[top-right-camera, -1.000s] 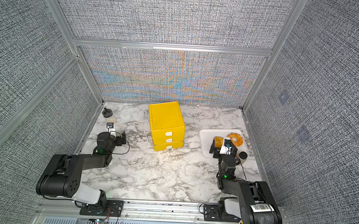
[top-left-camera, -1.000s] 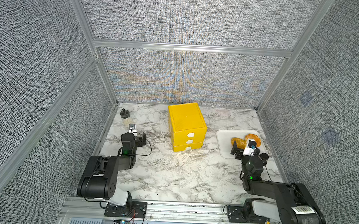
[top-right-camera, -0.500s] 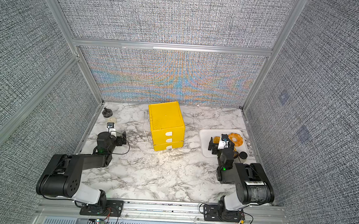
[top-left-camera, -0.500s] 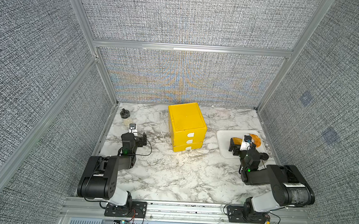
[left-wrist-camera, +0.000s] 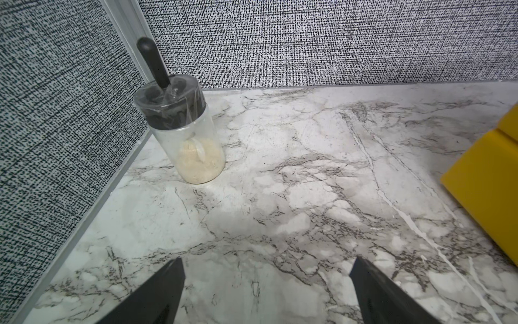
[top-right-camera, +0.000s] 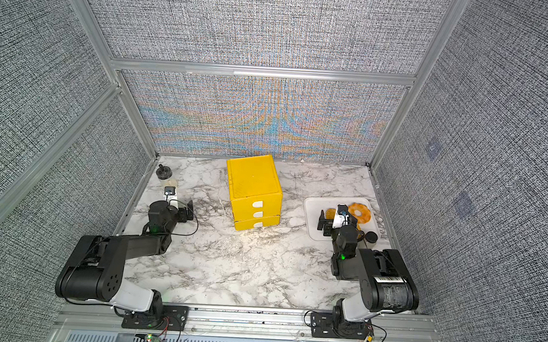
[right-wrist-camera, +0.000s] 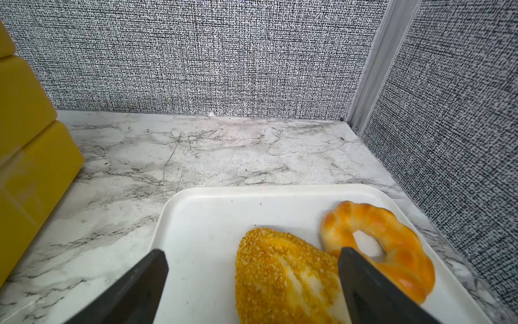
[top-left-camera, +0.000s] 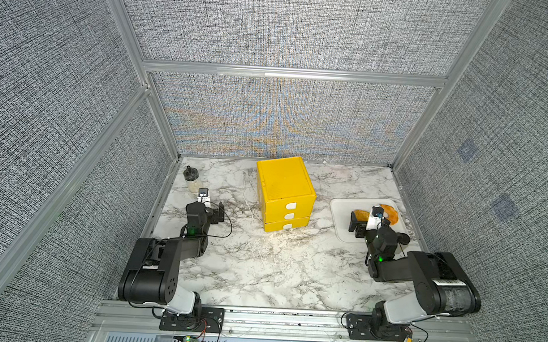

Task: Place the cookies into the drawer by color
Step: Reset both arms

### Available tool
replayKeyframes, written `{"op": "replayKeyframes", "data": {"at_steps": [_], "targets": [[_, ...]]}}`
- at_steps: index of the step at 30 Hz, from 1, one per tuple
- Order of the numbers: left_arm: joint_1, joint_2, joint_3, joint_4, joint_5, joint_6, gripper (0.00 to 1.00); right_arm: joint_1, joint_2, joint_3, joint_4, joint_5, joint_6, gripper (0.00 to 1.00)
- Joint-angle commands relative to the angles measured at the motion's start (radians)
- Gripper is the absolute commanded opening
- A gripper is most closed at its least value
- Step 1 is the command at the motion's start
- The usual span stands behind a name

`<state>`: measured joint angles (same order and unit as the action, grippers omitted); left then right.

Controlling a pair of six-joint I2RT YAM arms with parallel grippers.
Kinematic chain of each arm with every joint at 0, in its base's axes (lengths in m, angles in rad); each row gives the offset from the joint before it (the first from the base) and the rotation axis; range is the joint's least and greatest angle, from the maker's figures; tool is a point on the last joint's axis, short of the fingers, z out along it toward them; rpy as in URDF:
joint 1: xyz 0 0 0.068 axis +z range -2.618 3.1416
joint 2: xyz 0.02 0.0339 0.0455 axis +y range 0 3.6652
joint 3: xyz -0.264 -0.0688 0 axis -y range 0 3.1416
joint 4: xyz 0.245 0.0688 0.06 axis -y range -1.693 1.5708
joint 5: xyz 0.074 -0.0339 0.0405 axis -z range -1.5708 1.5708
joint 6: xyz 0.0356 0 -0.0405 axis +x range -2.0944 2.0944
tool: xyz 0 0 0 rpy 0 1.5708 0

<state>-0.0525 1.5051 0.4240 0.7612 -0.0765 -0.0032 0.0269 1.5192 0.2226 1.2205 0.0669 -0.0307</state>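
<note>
- We see the drawer (top-left-camera: pixel 284 191) mid-table, all three fronts pushed in; no cookies show anywhere, so we judge them sorted inside
- Our left gripper (left-wrist-camera: pixel 266 261), near the jar (left-wrist-camera: pixel 196 151), and right gripper (right-wrist-camera: pixel 251 251), over the tray (right-wrist-camera: pixel 201 213), gape empty, seemingly parked clear

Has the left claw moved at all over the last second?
No. In both top views the left claw sits at the same spot on the near side of the jar, the gap between them unchanged, jaws open.
</note>
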Motion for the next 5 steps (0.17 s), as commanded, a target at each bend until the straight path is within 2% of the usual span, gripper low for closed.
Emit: {"op": "replayKeyframes", "data": {"at_steps": [1,5], "targets": [[-0.001,0.006,0.004,-0.002,0.006,0.003,0.99,0.001,-0.002,0.007,0.012,-0.007,0.003,0.99],[-0.001,0.001,0.005,-0.008,0.005,0.003,0.99,0.002,-0.002,0.006,0.012,-0.007,0.004,0.99]]}}
